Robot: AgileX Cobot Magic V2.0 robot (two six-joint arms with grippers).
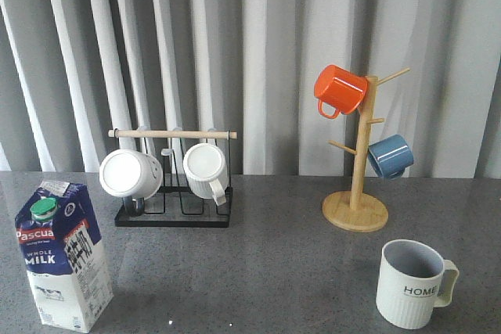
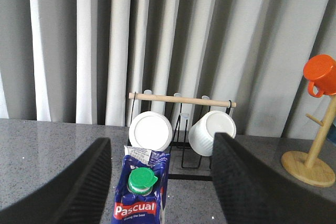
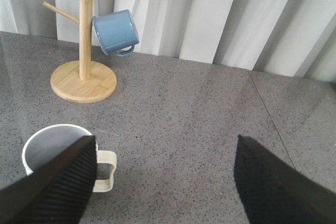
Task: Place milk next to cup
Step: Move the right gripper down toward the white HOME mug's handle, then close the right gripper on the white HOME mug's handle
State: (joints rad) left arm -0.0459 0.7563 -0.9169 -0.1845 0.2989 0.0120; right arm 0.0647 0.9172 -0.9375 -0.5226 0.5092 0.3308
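Front view. The milk (image 1: 63, 256) stands upright at the near left of the grey bench (image 1: 274, 263); the cup (image 1: 413, 283) stands at the near right, well apart from it, handle pointing right. Between and behind them are a black rack (image 1: 174, 213) holding two white mugs and a wooden mug tree (image 1: 356, 193) with an orange and a blue mug. Neither arm shows here.

Left wrist view. The left tool (image 2: 163, 182) is part open, its fingers (image 2: 84, 187) flanking the carton's gabled top and green cap (image 2: 142, 180) without touching it. The step in hand is judged to be the approach before the grasp. It should go best if the tool descends past the gable and closes on the flat side walls, centred, with gentle force, since a carton may dent or tip.

Right wrist view. The right tool (image 3: 163, 182) is wide and holds nothing; the cup sits well beyond and below the fingers. The bench to the cup's left looks free; carrying the carton across in front of the rack would probably avoid the hanging mugs.
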